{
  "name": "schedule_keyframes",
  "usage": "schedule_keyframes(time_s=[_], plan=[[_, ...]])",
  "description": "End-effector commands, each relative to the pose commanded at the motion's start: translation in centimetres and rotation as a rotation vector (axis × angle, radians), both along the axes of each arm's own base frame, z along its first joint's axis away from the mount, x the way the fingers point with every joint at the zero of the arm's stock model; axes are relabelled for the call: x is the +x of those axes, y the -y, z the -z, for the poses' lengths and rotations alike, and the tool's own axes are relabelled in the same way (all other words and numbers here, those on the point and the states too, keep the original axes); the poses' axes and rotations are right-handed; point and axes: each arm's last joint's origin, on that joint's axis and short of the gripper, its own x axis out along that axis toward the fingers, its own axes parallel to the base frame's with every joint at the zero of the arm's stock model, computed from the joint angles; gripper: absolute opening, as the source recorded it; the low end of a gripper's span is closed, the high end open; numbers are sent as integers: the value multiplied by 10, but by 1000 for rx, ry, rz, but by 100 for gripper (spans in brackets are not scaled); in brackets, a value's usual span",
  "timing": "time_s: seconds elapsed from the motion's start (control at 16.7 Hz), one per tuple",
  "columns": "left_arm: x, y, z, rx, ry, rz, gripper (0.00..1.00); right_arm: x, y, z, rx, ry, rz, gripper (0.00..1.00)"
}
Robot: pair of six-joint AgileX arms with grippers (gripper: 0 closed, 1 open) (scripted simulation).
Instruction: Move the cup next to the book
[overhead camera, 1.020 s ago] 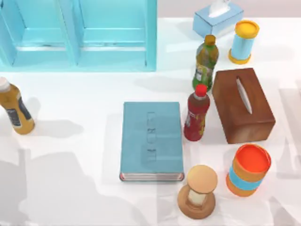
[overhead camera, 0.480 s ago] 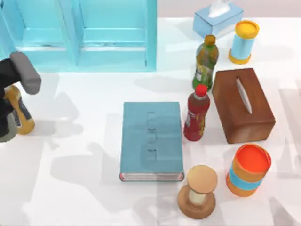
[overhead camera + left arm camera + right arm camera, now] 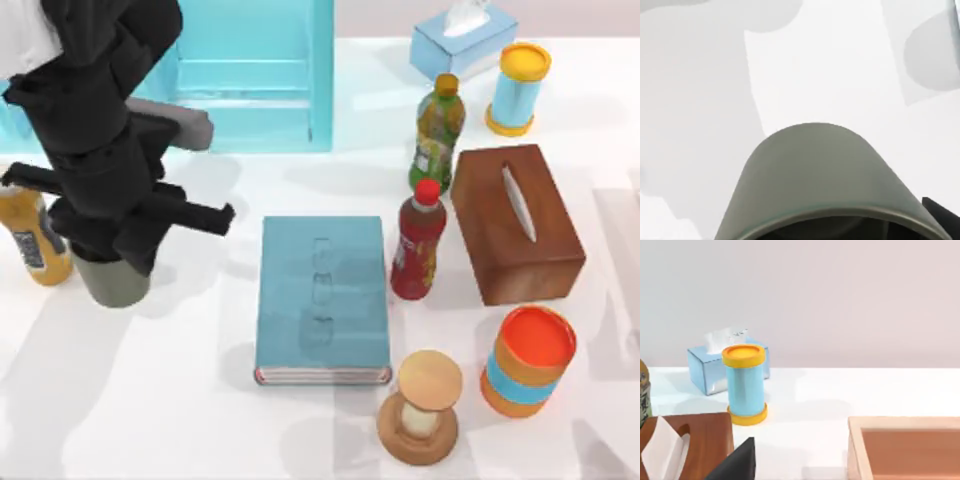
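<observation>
One tool working: my left tool point(image 3: 112, 262) sits over the cup point(image 3: 112, 283), left of the book point(image 3: 322, 298); grip state unclear.

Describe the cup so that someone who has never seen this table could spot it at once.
Start at the big teal book lying flat in the middle of the table and look to the table's left. There the left gripper hangs over a small grey-green cup, beside a mustard-yellow bottle. The cup is plain, short and has no handle, label or cap.
</observation>
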Motion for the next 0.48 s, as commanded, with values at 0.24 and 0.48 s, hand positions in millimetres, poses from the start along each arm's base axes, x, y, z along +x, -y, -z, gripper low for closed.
schedule_keyframes(time_s=[0.24, 0.48], plan=[[-3, 39, -1, 5, 53, -220, 0, 0, 0, 0, 0, 0, 0, 100], [-5, 59, 1, 4, 86, -330, 0, 0, 0, 0, 0, 0, 0, 100]])
